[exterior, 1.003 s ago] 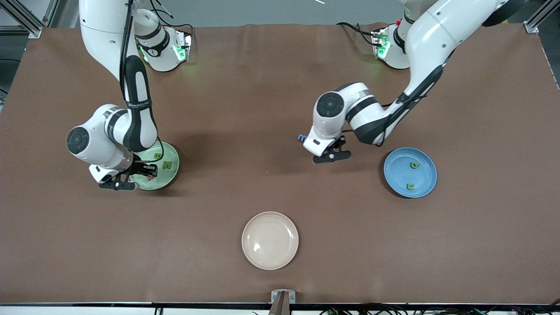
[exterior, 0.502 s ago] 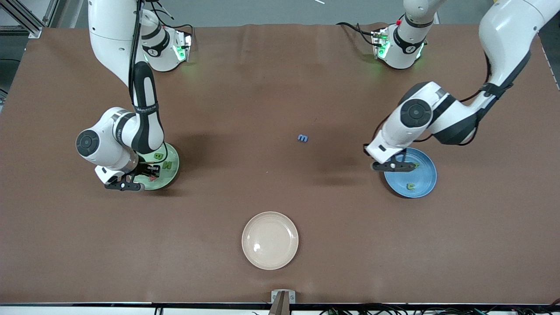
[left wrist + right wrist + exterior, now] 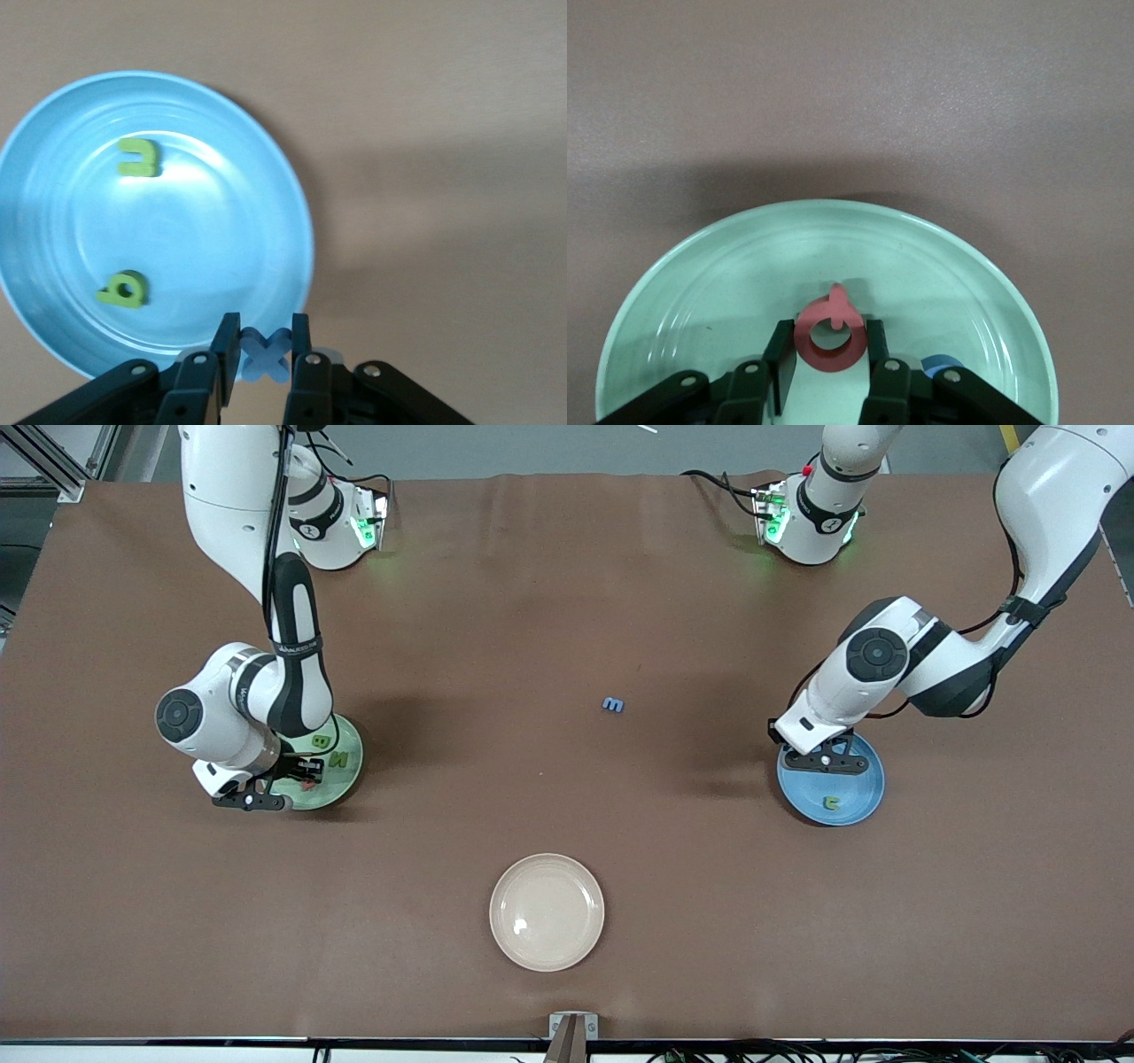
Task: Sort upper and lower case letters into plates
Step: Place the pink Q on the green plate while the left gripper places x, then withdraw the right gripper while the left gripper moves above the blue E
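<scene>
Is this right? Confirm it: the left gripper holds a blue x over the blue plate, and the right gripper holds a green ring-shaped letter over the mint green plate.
One thing is wrong: the ring-shaped letter between the right gripper fingers is red, not green, as the right wrist view shows. The rest stands: the left gripper holds a blue x over the blue plate, and the right gripper is over the mint green plate.

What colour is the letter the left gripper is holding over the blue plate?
Blue: the x-shaped letter is pinched in the left gripper, seen best in the left wrist view.
</scene>
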`<state>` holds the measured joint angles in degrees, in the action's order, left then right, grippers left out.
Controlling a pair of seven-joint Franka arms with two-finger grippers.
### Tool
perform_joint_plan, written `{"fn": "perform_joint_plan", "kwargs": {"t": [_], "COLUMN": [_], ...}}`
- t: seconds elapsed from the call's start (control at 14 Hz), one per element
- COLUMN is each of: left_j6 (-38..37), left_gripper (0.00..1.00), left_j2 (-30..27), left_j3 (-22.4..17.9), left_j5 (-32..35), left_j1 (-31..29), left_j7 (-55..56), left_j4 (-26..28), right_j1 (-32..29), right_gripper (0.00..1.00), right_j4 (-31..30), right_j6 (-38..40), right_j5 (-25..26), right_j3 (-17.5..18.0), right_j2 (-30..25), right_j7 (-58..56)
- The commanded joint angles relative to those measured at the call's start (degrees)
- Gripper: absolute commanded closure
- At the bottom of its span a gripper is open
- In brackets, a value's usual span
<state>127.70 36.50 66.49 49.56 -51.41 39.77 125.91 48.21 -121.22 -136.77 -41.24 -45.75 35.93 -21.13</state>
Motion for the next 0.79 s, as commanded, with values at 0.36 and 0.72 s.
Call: {"fn": "perform_joint_plan", "kwargs": {"t": [0.36,0.72], "left_j6": [6.1,6.9], "left_gripper": [0.87,0.86], "left_j2": [2.1,3.5], "left_j3": [-5.1,-7.2], "left_j5": [2.6,5.0], "left_j1": [-1.4,-0.7], "left_j7": [-4.7,-4.5], "left_j4": [0.5,0.4], "right_j1": [0.5,0.5], "right_gripper": [0.00,0.00], "right_j4": [0.0,6.2], "right_j6": [0.4,13.8], "right_j5": [-1.3,-0.1], "right_j3": [-0.4,-6.8], "right_j2": [-1.6,-1.9], "right_j7": [-0.6,-1.2]}}
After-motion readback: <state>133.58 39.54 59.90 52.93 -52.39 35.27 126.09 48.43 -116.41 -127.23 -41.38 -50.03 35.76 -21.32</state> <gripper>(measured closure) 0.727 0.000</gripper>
